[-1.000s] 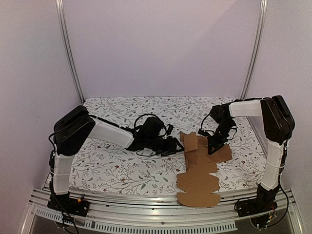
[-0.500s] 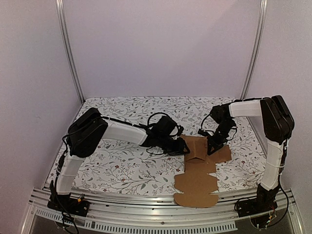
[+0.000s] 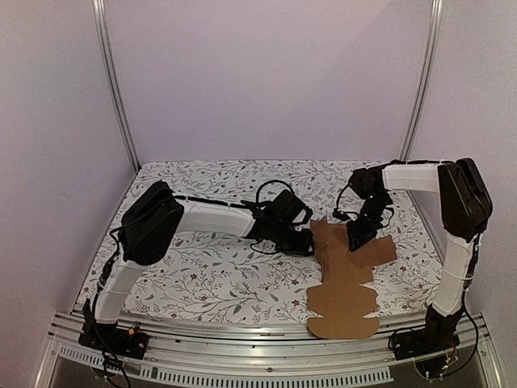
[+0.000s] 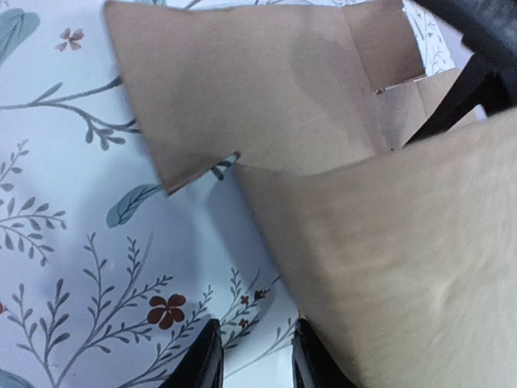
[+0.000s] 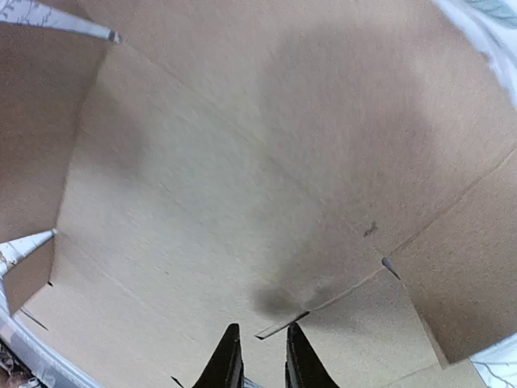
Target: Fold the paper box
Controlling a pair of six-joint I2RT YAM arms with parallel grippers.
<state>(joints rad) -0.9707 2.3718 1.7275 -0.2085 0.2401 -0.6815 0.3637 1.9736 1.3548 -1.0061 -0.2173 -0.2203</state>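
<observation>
Top external view: the paper box (image 3: 343, 279) lies nearly flat at 4 o'clock on the worktop (image 3: 202, 283). Left tool (image 3: 307, 241) and right tool (image 3: 354, 241) stand slightly apart, clamping nothing. Nearly all the folding seems still to do.

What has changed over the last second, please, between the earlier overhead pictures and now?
The left end effector reached rightward up to the paper box, and the whole sheet shifted right. The right end effector stayed above its far part; the floral tablecloth stayed put.
</observation>
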